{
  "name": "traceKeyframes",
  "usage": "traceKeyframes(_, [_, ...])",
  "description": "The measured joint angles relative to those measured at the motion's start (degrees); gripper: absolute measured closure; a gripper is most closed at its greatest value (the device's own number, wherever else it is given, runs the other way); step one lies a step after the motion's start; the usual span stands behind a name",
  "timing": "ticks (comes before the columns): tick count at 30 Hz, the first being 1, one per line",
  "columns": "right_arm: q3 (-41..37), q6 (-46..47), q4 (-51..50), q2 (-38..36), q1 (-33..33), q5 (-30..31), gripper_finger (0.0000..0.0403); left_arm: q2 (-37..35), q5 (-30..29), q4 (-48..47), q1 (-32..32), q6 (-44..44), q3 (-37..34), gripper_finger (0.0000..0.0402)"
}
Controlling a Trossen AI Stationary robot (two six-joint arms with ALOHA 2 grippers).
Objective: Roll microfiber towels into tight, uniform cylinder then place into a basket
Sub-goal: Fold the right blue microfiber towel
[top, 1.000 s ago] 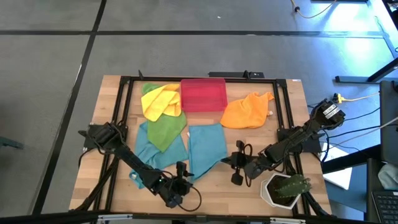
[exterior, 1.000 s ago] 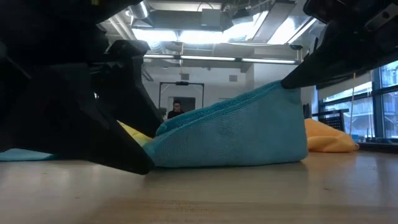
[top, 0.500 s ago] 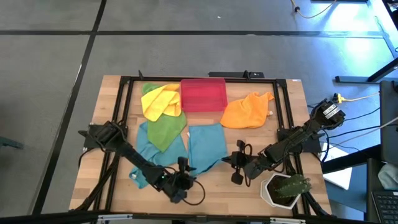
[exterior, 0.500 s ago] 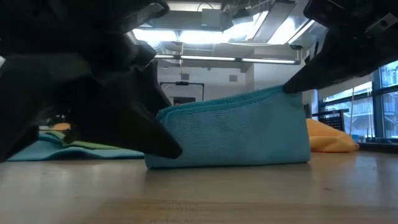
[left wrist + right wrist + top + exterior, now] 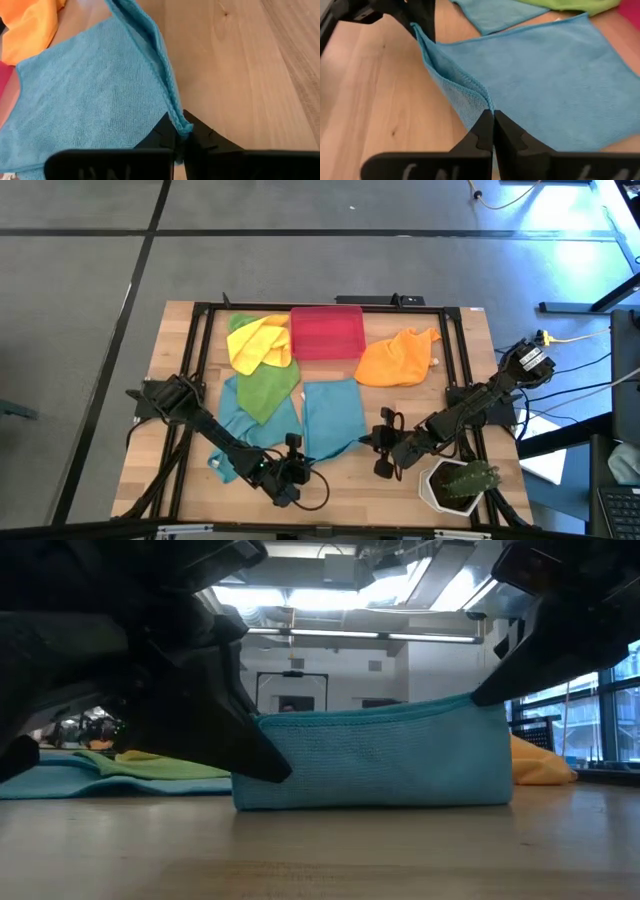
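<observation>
Both grippers are pinched shut on the near edge of the middle teal towel (image 5: 333,418), 1 at each near corner: the left gripper (image 5: 297,463) on the left corner, the right gripper (image 5: 377,442) on the right. That edge is lifted off the table (image 5: 340,500) and stretched between them, while the rest of the cloth lies flat, its far edge just short of the red basket (image 5: 326,332). The step in hand looks like the start of the roll — the first turn of the hem. The next move, by my reading, calls for both arms to carry the edge forward together at one height (any lag on 1 side would skew the cylinder).

The low view shows the raised edge as a taut, level wall of cloth — something the high view flattens away. The left wrist view shows its fingertips (image 5: 172,134) closed on the hem right at the corner; the right wrist view shows the same on the other corner. The high view places the other towels: yellow (image 5: 258,342) and green (image 5: 267,386) to the left, orange (image 5: 397,359) to the right, and a second teal one (image 5: 237,425) under the green.
</observation>
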Motion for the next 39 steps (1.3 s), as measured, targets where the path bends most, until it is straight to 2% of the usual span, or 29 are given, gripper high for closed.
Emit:
traceKeyframes(4, [0.0, -1.33, -0.02, 0.0, 0.02, -1.88, 0.0399, 0.0, 0.02, 0.02, 0.0, -0.04, 0.0, 0.0399])
traceKeyframes(29, [0.0, -1.87, -0.87, 0.0, 0.02, -1.88, 0.0399, 0.0, -1.04, 0.02, 1.01, 0.02, 0.0, 0.0401])
traceKeyframes(39, [0.0, -6.25, -0.83, 0.0, 0.02, -2.3, 0.0399, 0.0, -1.1, 0.02, 1.65, 0.05, 0.0, 0.0401])
